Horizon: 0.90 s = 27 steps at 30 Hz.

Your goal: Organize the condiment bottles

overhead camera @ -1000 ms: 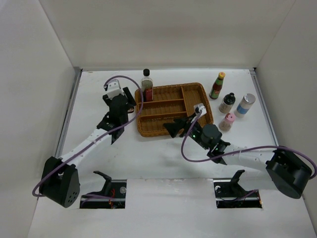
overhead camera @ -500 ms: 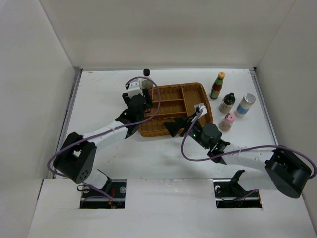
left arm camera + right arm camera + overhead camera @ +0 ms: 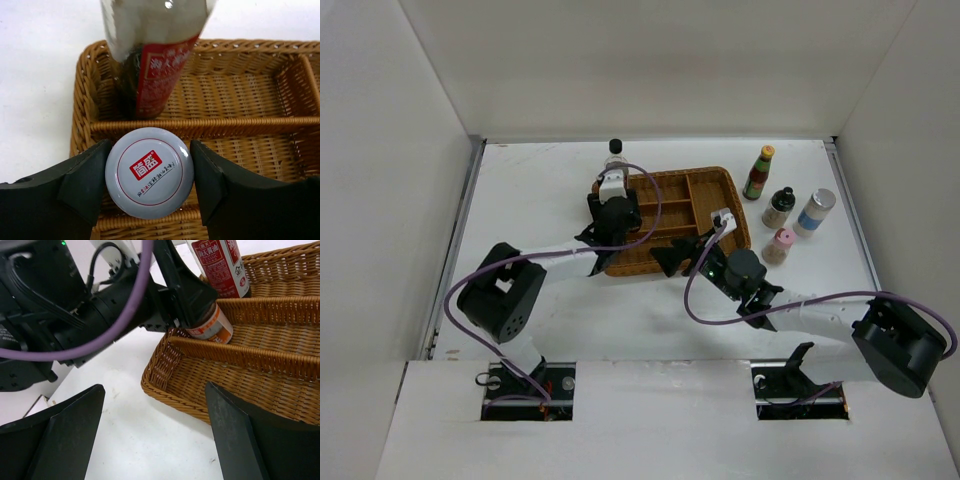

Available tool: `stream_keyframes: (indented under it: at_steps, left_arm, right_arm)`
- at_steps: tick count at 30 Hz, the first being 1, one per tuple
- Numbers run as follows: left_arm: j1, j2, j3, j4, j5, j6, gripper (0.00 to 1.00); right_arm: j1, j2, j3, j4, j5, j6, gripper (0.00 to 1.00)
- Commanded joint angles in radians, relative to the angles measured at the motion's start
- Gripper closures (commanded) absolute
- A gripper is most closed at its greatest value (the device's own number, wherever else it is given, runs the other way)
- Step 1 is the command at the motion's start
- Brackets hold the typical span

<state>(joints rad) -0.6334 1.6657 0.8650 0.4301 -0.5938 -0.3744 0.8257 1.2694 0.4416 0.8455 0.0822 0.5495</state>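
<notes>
The left gripper (image 3: 149,181) clamps the short jar (image 3: 149,170) in the wicker tray's (image 3: 84,105) middle slot, with the tall bottle (image 3: 150,60) standing just beyond its fingertips in the next slot, while the right gripper (image 3: 155,425) gapes wide and empty and four bottles (image 3: 779,208) off to its right look not yet sorted.

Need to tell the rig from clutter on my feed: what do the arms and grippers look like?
The left arm and right arm have white links and black joints. A purple cable loops along each, with a white camera block at the wrist. The left gripper and right gripper have broad matte-black wedge fingers, unmarked.
</notes>
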Motion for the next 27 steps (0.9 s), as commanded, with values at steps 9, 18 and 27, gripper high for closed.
stream_keyframes:
  at_steps: [9,18,27]
  left_arm:
    - [-0.055,0.005,0.017,0.145,-0.072,0.061,0.22]
    - [-0.051,-0.177,-0.113,0.220,-0.084,0.049,0.00]
    - [-0.044,-0.483,-0.483,0.417,-0.204,-0.078,0.00]
  right_arm:
    - [-0.010,-0.041,-0.009,0.047,0.030,-0.013,0.12]
    - [-0.035,-0.065,0.029,-0.060,0.053,-0.036,0.57]
    - [-0.130,-0.044,0.313,-0.434,0.231,-0.101,0.77]
